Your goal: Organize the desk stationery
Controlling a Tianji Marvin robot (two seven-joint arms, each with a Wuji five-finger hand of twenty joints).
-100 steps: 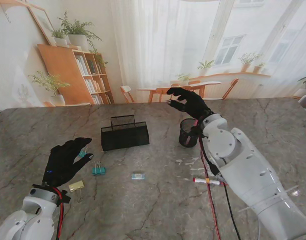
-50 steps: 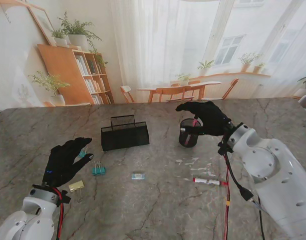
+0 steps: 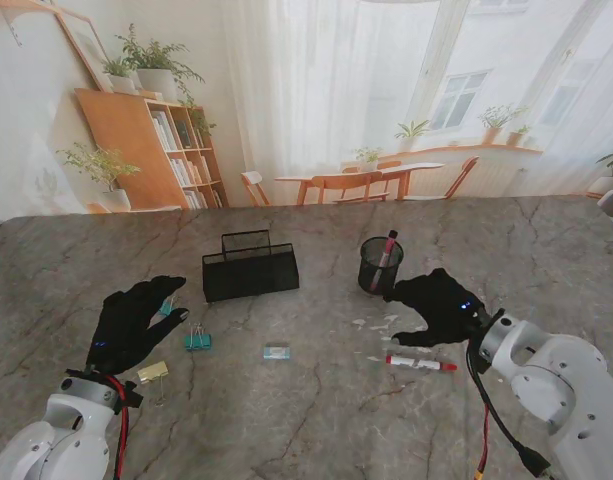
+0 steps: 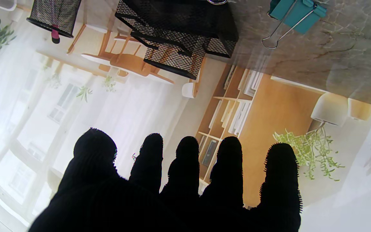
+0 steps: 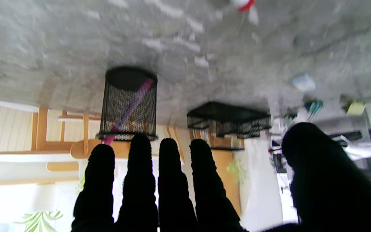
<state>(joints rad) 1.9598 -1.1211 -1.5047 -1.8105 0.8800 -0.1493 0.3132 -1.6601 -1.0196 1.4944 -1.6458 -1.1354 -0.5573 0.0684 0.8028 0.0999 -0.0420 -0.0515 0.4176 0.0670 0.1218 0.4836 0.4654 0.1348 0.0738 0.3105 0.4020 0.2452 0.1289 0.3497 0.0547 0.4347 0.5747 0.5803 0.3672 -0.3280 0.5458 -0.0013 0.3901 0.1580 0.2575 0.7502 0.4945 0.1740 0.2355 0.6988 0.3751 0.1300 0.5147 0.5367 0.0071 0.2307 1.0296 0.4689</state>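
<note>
Nearest me, at about 7 o'clock on the counter (image 3: 316, 420), the left hand (image 3: 128, 322) is hovering palm down, fingers (image 4: 187, 158) spread wide and holding nothing. Just beside its wrist a yellow binder clip (image 3: 152, 371) is lying loose.

At 5 o'clock the right hand (image 3: 438, 306) is hanging low over the stone, fingers (image 5: 169, 167) apart and empty, thumb held off to one side. Directly under it, a shade nearer me, a red-capped marker (image 3: 420, 363) is lying flat, not gripped. Judging from that, it is the next piece to be collected.

Toward the centre, a teal binder clip (image 3: 197, 340) is resting just off the left fingertips, with a smaller teal bit beside the left fingers that I cannot make out properly. A small pale blue item (image 3: 277, 352), perhaps an eraser, is lying at 6 o'clock of the tray.

Farther off, the black mesh tray (image 3: 250, 268) is standing at 11 o'clock, apparently empty, though its mesh walls are hiding part of its inside. The mesh pen cup (image 3: 381, 266) is standing at 1 o'clock, with one pink pen (image 3: 383, 256) leaning inside.

Progress, as I read it: one pen is filed, while the marker, clips and blue piece are waiting. Early stage.
</note>
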